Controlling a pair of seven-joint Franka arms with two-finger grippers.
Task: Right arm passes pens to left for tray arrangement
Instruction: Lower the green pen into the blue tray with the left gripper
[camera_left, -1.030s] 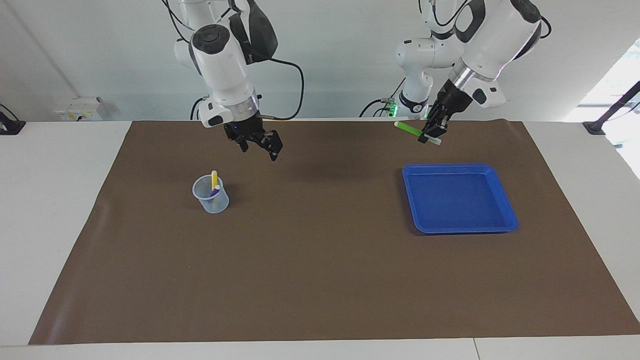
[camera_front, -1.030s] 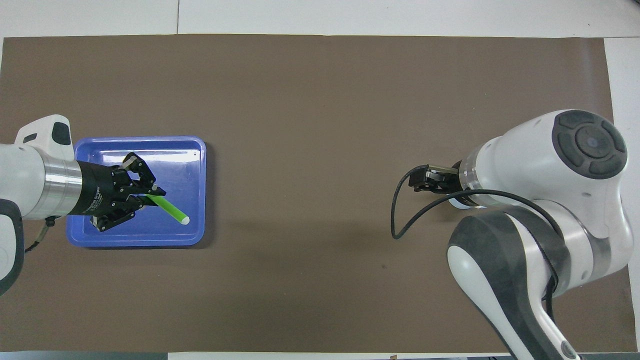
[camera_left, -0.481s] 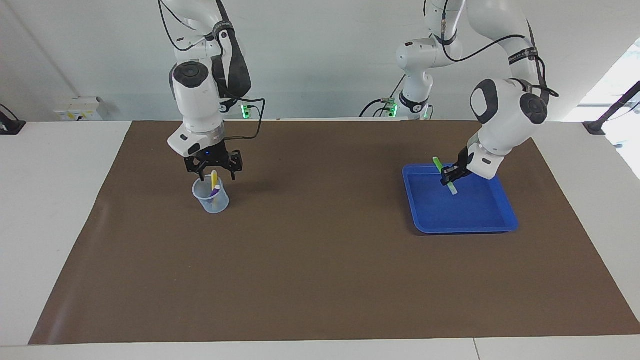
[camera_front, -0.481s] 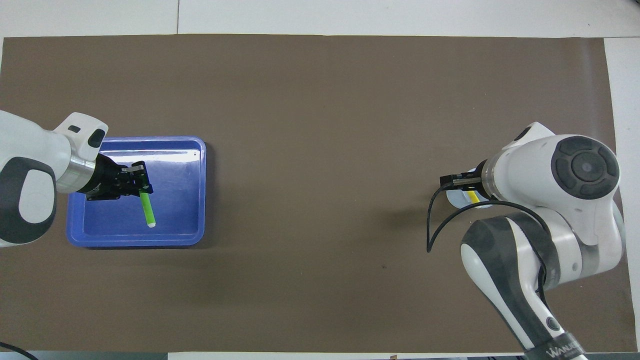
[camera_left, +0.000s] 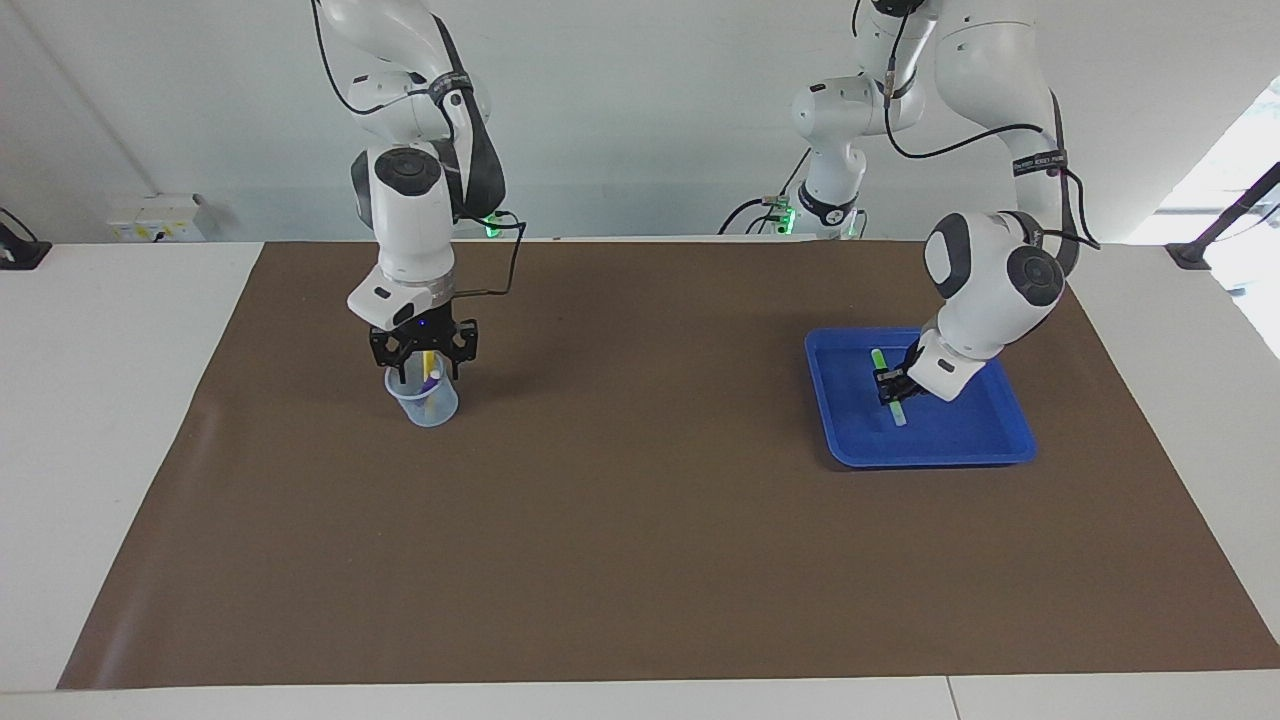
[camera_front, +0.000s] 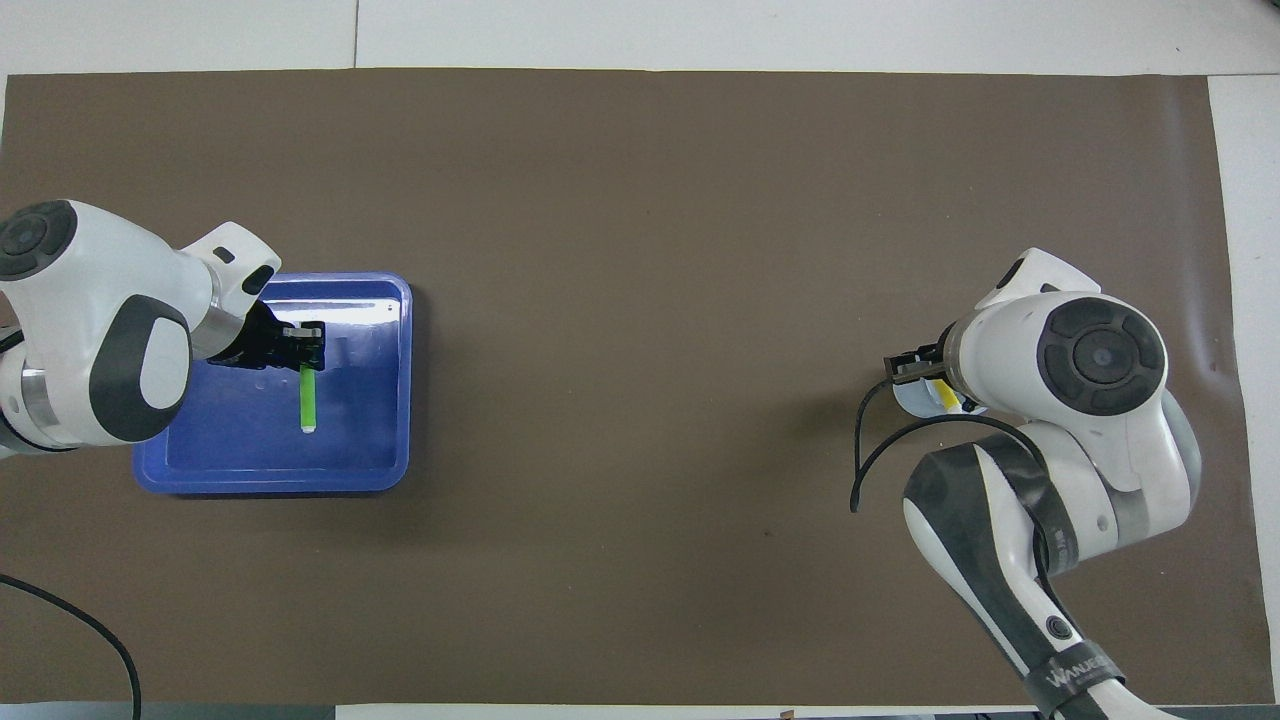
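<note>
since a second ago both arms have dropped from high over the brown mat: in the facing view the left gripper (camera_left: 889, 388), then up above the mat's edge nearest the robots, now sits low inside the shallow bright blue square plastic tray (camera_left: 1012, 432), clenched on the thin green marker pen (camera_left: 885, 385), which slopes down with its pale tip just over or on the tray floor; i cannot tell which. the right gripper (camera_left: 424, 360), with a small blue light at its wrist, has come down onto the small clear plastic cup (camera_left: 425, 402) at the right arm's end of the brown paper mat (camera_left: 640, 560); its fingers straddle the thin yellow marker pen (camera_left: 428, 360) that stands in the cup, and whether they have closed on it i cannot tell. a thin purple marker pen (camera_left: 433, 378) stands beside the yellow one in the same cup. in the overhead view the left gripper (camera_front: 308, 345) grasps the green pen (camera_front: 308, 400) at its end farther from the robots, the pen lying along the tray (camera_front: 390, 470) with its pale tip toward the robots. the right arm's wrist covers most of the cup (camera_front: 910, 398); only a bit of the yellow pen (camera_front: 947, 397) and the cup's rim show beneath it, and the right gripper itself is hidden there.
</note>
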